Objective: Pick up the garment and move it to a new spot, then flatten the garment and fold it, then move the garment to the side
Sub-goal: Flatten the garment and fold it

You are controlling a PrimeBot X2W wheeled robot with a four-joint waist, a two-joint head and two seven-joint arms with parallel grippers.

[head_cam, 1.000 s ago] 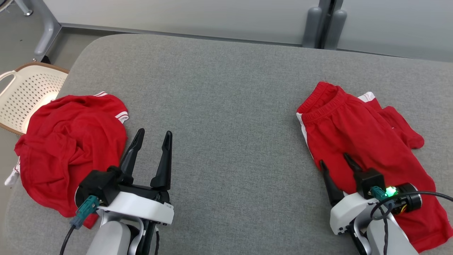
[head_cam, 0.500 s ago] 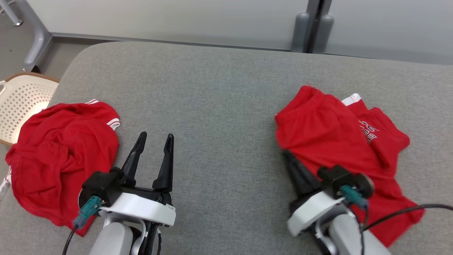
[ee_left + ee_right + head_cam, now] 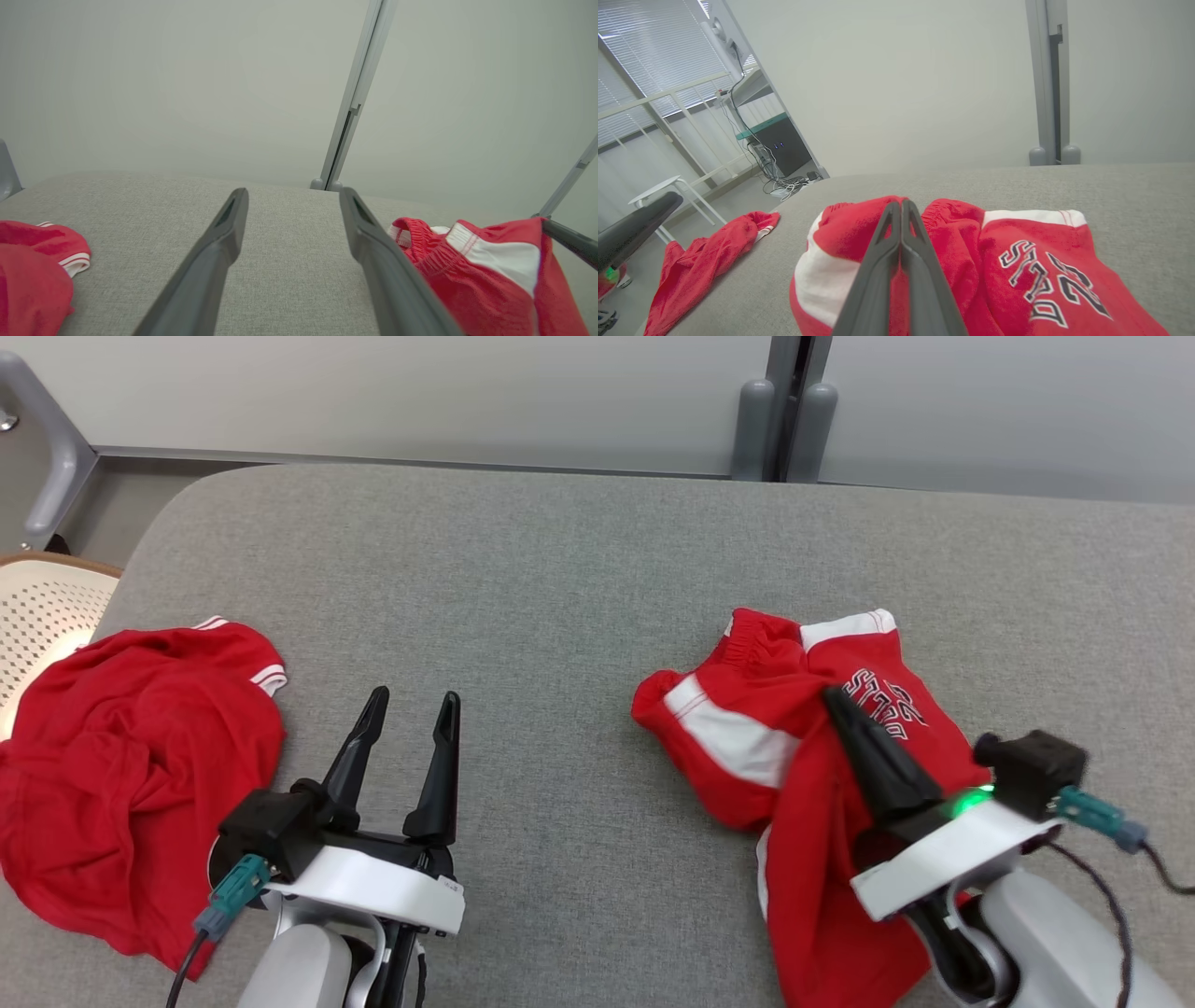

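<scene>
The garment is a pair of red shorts with white side stripes and a dark printed number, lying bunched on the right of the grey padded table. My right gripper is shut on a fold of it, and red cloth hangs down beside the wrist. In the right wrist view the closed fingers lie over the bunched shorts. My left gripper stands open above bare table, holding nothing. The left wrist view shows its spread fingers, with the shorts off to the right.
A crumpled red shirt with white-striped cuffs lies at the table's left edge, also visible as the shirt in the right wrist view. A cream perforated basket stands beyond that edge. A pale wall with a grey post runs behind the table.
My right gripper went from open to shut on the shorts and lifted a fold of them up, turning them over so the white stripe and print show. The head camera shifted. The left arm stayed put.
</scene>
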